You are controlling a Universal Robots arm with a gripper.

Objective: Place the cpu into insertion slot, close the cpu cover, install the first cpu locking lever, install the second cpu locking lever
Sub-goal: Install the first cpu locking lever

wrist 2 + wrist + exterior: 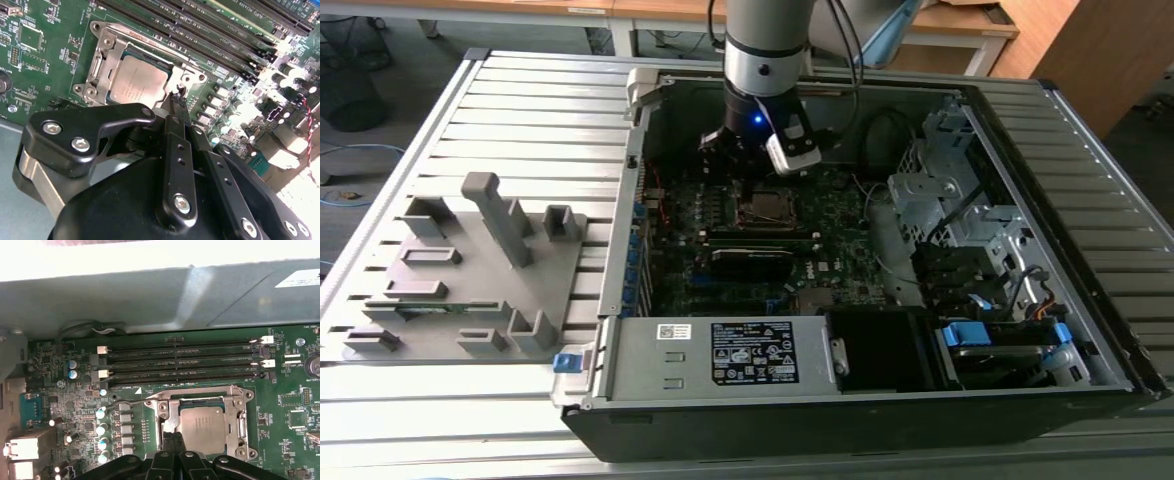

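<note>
- Pincer (176, 102) narrow, tips together, nothing seen held.
- cpu (137, 82) flat in insertion slot (200, 402) on motherboard (45, 60), cpu cover (97, 65) down around it.
- Tips just beside cover's edge, nr one corner; cpu lies straight beyond them.

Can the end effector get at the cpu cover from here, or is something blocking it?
Probably yes: the end effector hangs right at the edge of the cpu cover, which lies flat over the cpu, and nothing stands between them.
</note>
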